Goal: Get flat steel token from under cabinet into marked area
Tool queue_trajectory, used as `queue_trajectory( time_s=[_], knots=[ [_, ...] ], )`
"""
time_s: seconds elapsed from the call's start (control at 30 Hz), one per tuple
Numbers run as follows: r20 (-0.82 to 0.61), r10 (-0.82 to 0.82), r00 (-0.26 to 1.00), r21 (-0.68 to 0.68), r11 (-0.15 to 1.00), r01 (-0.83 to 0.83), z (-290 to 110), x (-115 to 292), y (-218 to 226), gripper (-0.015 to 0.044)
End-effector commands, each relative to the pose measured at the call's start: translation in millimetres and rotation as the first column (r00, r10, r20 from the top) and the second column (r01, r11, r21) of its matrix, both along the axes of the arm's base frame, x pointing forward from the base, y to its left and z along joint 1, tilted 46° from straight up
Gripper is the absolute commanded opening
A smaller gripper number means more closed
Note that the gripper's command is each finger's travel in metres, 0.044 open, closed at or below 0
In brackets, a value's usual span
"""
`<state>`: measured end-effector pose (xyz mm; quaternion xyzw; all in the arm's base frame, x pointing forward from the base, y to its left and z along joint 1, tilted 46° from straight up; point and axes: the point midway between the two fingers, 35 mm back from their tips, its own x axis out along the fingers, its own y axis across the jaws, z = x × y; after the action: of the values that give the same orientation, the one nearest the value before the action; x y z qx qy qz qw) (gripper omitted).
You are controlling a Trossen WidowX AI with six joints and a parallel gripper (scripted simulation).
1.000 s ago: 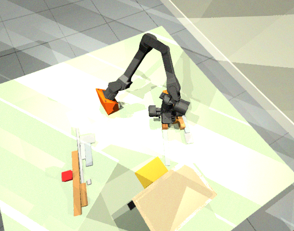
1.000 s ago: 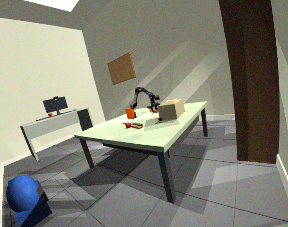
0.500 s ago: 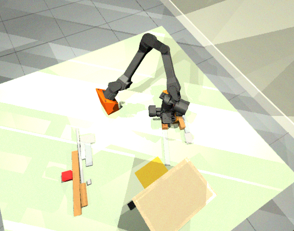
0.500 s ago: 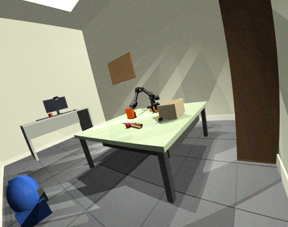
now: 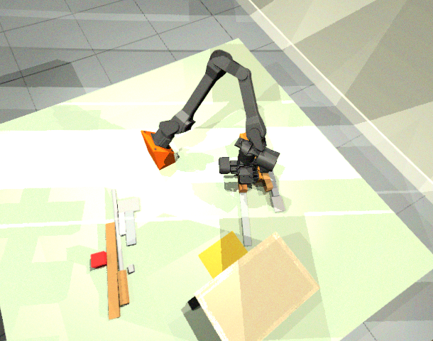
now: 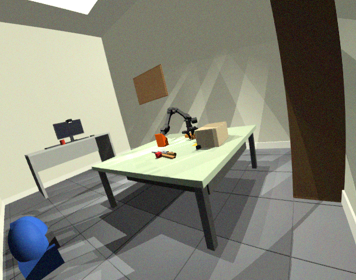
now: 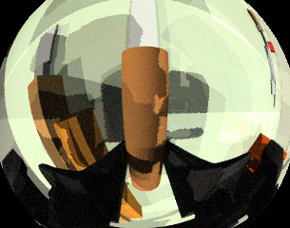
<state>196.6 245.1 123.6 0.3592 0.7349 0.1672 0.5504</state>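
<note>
- Top view: pale green table (image 5: 355, 238) carries the cabinet (image 5: 260, 286), a yellow marked area (image 5: 222, 253) at its front edge, and two tool groups. The gripper (image 5: 251, 183) is low over the nearer group, clamped on the brown handle of a grey-bladed rake (image 5: 245, 216) whose far end points toward the marked area, which suits a reach under the cabinet. A second tool (image 5: 277, 198) lies just beside it; spare sticks (image 5: 113, 268) and a red block (image 5: 99, 259) lie well apart. The token is not visible; by the task it should be under the cabinet.
- Exterior view: the arm (image 6: 184, 120) folds down beside the cabinet (image 6: 211, 133); detail is too small to tell more.
- Wrist view: the handle (image 7: 145, 114) runs straight between the dark fingers, centred for a firm hold.
</note>
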Motion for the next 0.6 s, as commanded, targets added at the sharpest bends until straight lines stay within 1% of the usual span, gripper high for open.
queue_trajectory(
  time_s=[0.0, 0.57],
  knots=[
    [0.006, 0.009, 1.000, 0.002, 1.000, -0.009, -1, 6, 0, 0.0000],
    [0.020, 0.024, 1.000, 0.005, 1.000, -0.024, -8, 26, -2, 0.0000]
  ],
)
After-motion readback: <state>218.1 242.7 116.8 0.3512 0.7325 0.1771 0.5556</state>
